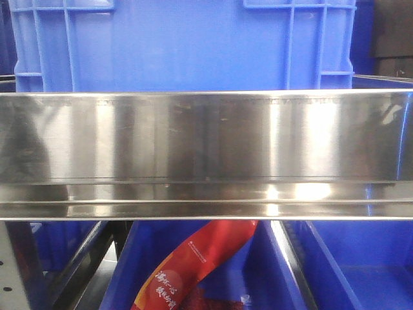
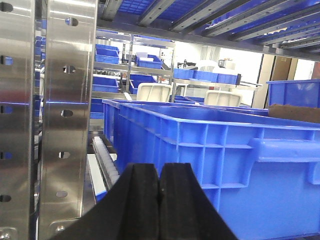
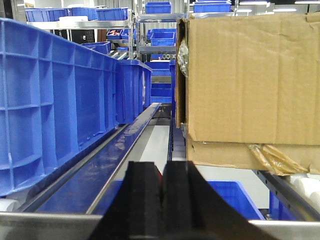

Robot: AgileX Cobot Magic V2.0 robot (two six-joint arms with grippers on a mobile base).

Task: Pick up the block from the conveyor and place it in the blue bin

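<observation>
Blue plastic bin, a large ribbed rectangular crate with a rolled rim, sits just beyond the left gripper, ahead of it and to its right, its long side running away from the camera into the shelving. That gripper's 2 black rubber-faced fingers are pressed together with nothing between them. In the front view the same kind of blue bin wall rises directly behind a polished stainless-steel shelf rail, and below the rail a red printed packet lies in a lower blue crate. The right gripper is likewise closed and empty, pointing down an aisle between a long blue crate on its left and a brown corrugated cardboard box on its right. No block or conveyor belt shows in any view.
</observation>
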